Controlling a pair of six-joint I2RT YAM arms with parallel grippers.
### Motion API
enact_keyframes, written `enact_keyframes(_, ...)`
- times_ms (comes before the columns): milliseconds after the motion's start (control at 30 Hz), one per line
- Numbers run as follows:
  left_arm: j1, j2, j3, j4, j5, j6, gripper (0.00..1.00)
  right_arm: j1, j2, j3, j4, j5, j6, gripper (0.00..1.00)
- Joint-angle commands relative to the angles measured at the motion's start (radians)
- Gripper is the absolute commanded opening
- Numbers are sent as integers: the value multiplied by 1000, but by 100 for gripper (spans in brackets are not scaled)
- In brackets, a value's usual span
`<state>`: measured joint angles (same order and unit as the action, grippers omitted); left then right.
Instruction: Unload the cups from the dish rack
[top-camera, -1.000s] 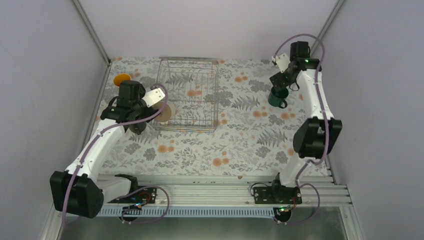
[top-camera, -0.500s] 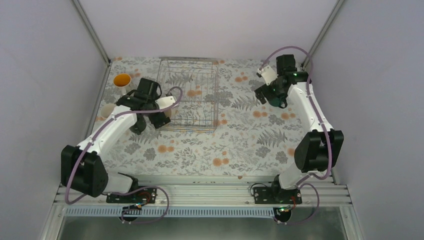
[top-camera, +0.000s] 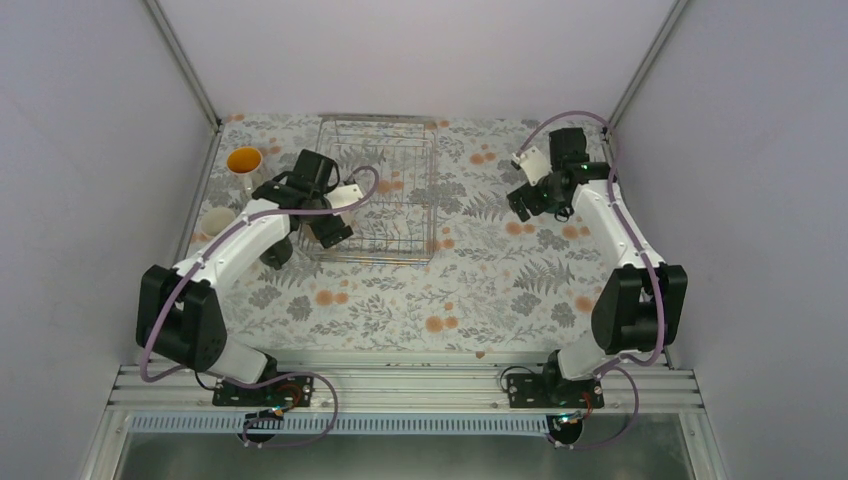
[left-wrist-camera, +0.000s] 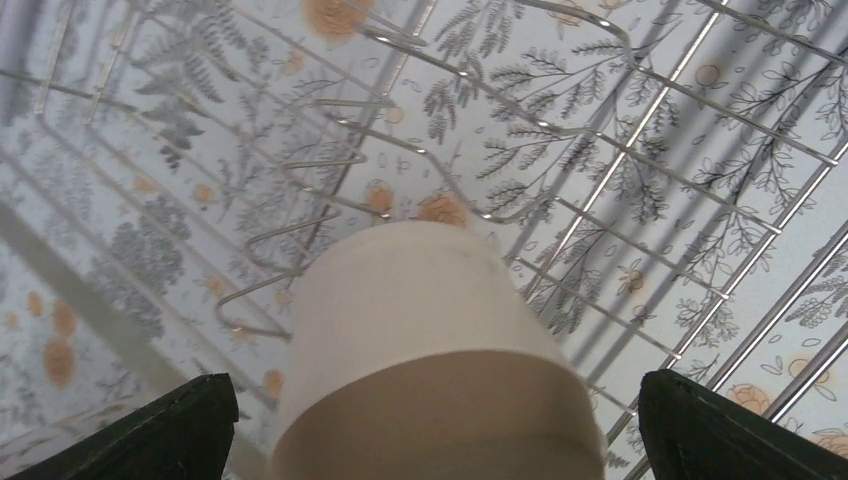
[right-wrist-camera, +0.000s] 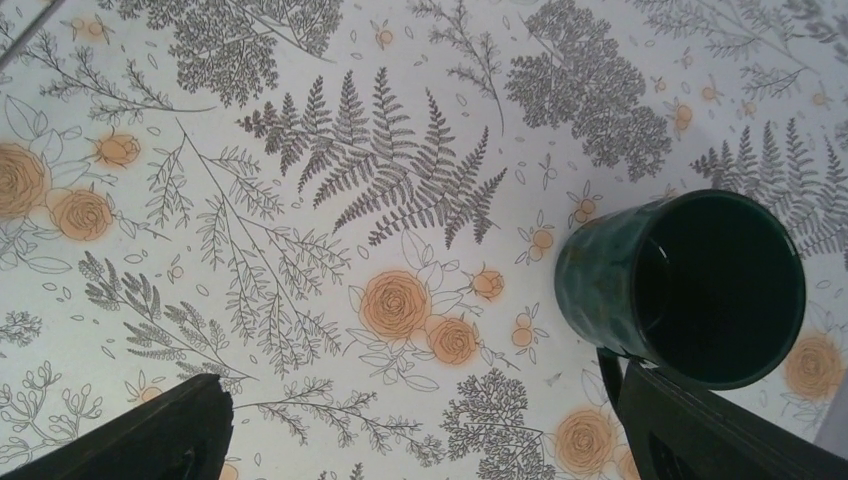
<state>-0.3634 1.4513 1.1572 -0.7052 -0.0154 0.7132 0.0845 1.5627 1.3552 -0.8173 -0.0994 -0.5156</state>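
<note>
Left end effector (left-wrist-camera: 432, 400) spread around cream cup (left-wrist-camera: 420, 300) (seemingly inverted) in dish rack (left-wrist-camera: 620, 155); right end effector (right-wrist-camera: 425, 390) spread.

Cream cup (left-wrist-camera: 430, 350) cut off by bottom edge; green cup (right-wrist-camera: 690, 285) partly behind claw finger (right-wrist-camera: 720, 430).

The left arm (top-camera: 235, 245) rises from the lower left of the top view, folds at its elbow and stretches toward upper centre, with the wrist bent downward. The left gripper (top-camera: 330, 228) hangs with its fingers (left-wrist-camera: 150, 435) spread wide (one in each lower corner of its wrist view). The right arm (top-camera: 625, 235) climbs the right side. The right gripper (top-camera: 522, 200) points down-left, its fingers (right-wrist-camera: 140, 430) likewise far apart.
</note>
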Motion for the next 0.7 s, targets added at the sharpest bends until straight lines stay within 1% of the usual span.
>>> enact_keyframes(0,-24,33,17,-26,7,-23,100,2,-43,-41,60,2,-7,100)
enact_keyframes(100,-30,43,18,-30,-8,-29,100,3,-51,-55,67,3,-7,100)
enact_keyframes(233,-31,42,-8,17,-81,-26,100,3,-60,-70,76,-6,-5,100)
enact_keyframes(333,-31,54,-8,7,-74,-28,100,2,-57,-75,75,-13,-4,100)
enact_keyframes(667,-32,109,-25,-16,-142,-14,100,2,-64,-94,78,-25,-4,100)
